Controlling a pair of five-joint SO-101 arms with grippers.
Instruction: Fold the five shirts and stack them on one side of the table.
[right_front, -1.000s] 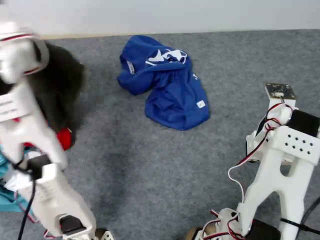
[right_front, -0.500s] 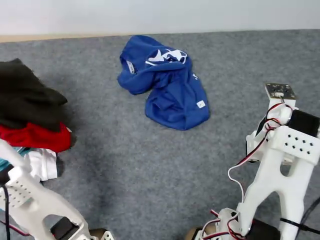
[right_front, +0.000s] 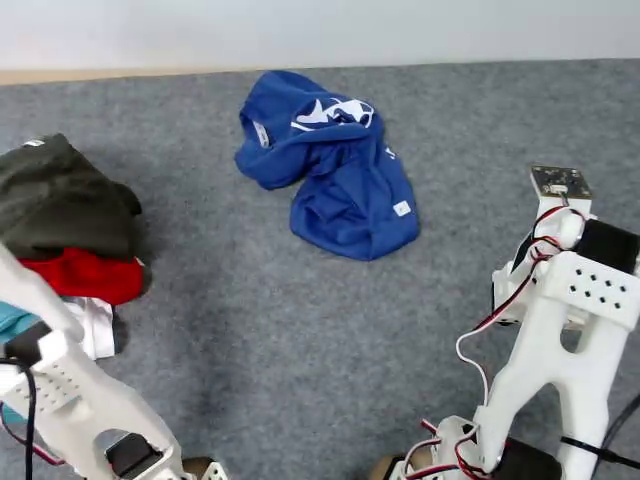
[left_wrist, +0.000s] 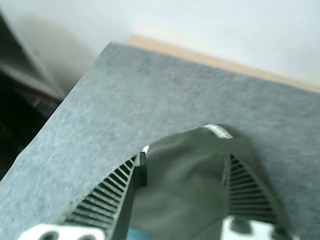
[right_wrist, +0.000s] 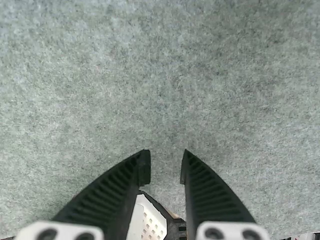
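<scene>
A crumpled blue shirt (right_front: 335, 170) lies unfolded at the far middle of the grey table. At the left edge a stack holds a dark olive shirt (right_front: 65, 200) on top, then a red shirt (right_front: 90, 275), a white one (right_front: 95, 328) and a teal one (right_front: 12, 322). My left gripper (left_wrist: 185, 160) is open above the near side of the stack, and the olive shirt (left_wrist: 185, 190) shows between its fingers. My right gripper (right_wrist: 165, 156) hangs slightly open over bare carpet, holding nothing. The right arm (right_front: 560, 300) stands at the near right.
The grey carpeted table (right_front: 300, 340) has free room between the stack and the right arm. A pale wall and a wooden strip (right_front: 100, 73) border the far edge. The left arm's base (right_front: 70, 400) stands at the near left corner.
The left arm has swung back from over the stack to the near left corner. The olive shirt was let go and has settled on top of the stack. The right arm is still.
</scene>
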